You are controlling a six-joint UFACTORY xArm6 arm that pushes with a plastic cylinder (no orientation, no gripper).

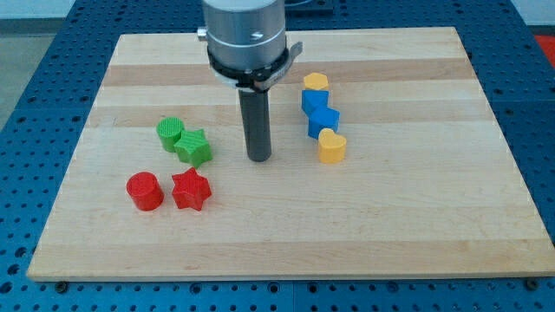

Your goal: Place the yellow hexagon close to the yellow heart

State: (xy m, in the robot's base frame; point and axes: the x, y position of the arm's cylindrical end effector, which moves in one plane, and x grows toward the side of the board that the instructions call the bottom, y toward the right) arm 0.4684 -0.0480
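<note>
The yellow hexagon (315, 82) sits at the top of a short column of blocks right of centre. Below it are a blue block (311, 101) and a second blue block (325, 120), then the yellow heart (331, 146) at the column's bottom. The two blue blocks lie between the hexagon and the heart. My tip (259, 159) rests on the board to the left of the heart and below-left of the hexagon, touching no block.
A green cylinder (170, 133) and a green star (193, 147) sit left of my tip. A red cylinder (145, 191) and a red star (191, 190) lie below them. The wooden board (416, 217) ends in blue perforated table on all sides.
</note>
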